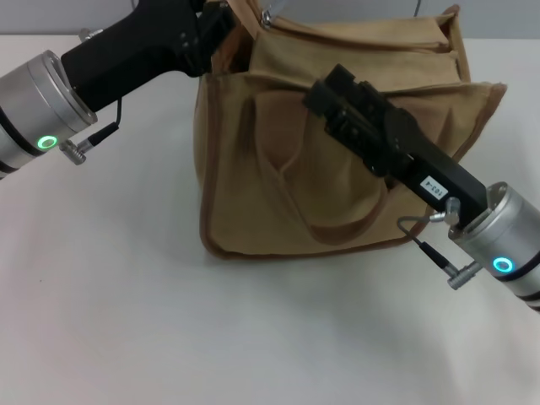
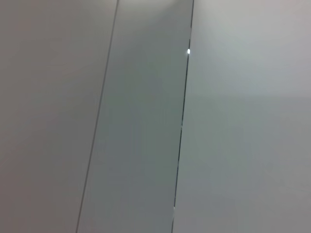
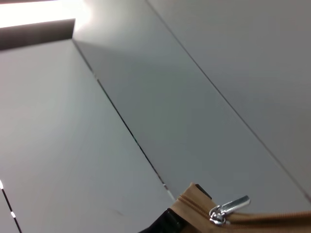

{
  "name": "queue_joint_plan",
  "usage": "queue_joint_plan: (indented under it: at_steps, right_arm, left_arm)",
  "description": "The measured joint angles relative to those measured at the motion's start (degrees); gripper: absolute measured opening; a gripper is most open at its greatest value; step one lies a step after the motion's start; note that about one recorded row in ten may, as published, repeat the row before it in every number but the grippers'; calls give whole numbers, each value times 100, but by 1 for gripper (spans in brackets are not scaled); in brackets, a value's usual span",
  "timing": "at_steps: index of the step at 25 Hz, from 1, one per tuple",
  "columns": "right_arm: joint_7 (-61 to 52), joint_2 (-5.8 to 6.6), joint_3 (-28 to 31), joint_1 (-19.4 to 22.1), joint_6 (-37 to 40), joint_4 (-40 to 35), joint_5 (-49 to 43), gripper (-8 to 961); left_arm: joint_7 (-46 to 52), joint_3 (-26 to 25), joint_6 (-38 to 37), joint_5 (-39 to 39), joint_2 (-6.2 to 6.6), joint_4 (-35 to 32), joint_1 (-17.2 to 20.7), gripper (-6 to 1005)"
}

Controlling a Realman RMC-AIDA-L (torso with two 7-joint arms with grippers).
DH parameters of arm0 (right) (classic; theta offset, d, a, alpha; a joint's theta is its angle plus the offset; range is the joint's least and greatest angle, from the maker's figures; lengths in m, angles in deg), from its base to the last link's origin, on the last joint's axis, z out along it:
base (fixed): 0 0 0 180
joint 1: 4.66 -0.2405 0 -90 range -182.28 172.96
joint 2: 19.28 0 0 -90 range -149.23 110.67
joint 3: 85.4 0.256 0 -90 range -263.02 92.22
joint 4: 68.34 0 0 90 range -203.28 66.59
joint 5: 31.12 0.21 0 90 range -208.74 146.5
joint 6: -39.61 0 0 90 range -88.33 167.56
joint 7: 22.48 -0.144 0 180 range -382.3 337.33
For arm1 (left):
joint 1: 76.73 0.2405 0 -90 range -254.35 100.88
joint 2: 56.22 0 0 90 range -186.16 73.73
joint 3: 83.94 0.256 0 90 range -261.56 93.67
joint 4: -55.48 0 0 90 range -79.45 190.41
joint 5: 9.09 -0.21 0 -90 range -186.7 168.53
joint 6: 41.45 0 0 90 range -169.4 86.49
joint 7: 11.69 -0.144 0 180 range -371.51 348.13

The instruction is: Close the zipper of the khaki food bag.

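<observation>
At the bag's left top corner, the left hand (image 1: 221,29) sits nearest the pull tab (image 1: 267,17), its fingers hidden, so I cannot tell its grip.

The bag (image 1: 337,194) is tan woven cloth, matt and slightly coarse, with darker brown cloth piping at its edges. The zipper (image 3: 228,209) has khaki fabric tape and a shiny, polished metal pull. Both arms have matt black casings, probably plastic, and brushed silver metal wrist cuffs. The worktop (image 1: 126,321) is white, smooth and matt.
</observation>
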Motion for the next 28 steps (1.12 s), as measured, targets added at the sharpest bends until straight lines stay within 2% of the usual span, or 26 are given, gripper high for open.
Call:
queue_joint_plan:
  at_steps: [10,14,18,21,25,28]
  right_arm:
    - [-628,-7,119,-76,141,237,-27,790]
    - [-321,-13,153,107,544,240,-25,790]
    - [-228,-16,440,264,760,345,0,790]
    - [-666,-17,676,199,605,420,-1,791]
    - [-2057,1,966,-85,249,428,0,791]
    - [-2546,7,1038,-178,116,409,0,790]
  left_arm:
    - [51,231,276,163,2,81,-168,18]
    - [76,211,320,186,8,77,-164,18]
    - [111,222,315,228,13,64,-137,18]
    - [124,235,289,228,9,51,-143,18]
    - [139,242,262,229,9,61,-164,19]
    - [139,247,242,229,6,52,-163,19]
